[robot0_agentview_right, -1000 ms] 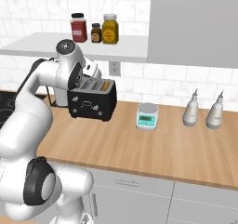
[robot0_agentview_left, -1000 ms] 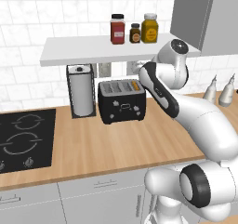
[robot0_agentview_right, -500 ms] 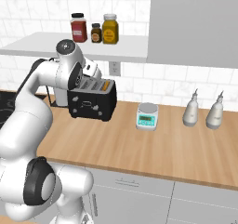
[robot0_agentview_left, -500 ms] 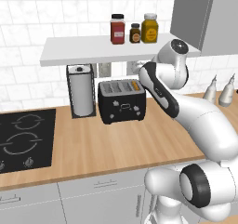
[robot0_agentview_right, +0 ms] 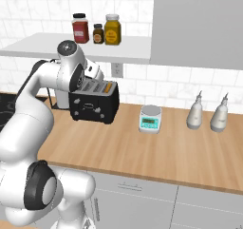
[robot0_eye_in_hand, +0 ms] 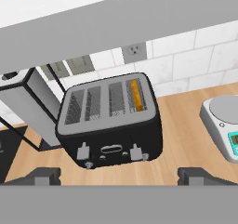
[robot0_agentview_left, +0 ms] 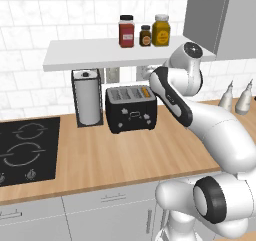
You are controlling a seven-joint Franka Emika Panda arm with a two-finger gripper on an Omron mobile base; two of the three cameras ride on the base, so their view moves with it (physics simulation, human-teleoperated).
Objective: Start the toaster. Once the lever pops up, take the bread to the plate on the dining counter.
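The toaster (robot0_eye_in_hand: 110, 121) sat far on the worktop (robot0_agentview_left: 125, 155), right of the towel holder (robot0_agentview_left: 86, 97), long axis left-right, front facing near. The bread (robot0_eye_in_hand: 136, 94) stood edge-up in its rightmost slot, mostly sunk. The gripper (robot0_eye_in_hand: 118, 175) hung wide open, empty, fingertips (robot0_eye_in_hand: 42, 175) partly cropped.

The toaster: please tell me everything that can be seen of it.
The toaster is a black, boxy appliance with a grey top holding four slots. The bread sits sunk in the slot farthest from the paper-towel holder, its golden crust showing. Two pale levers and small knobs mark its front. It stands upright on the wood worktop, beside that holder, under the white shelf.
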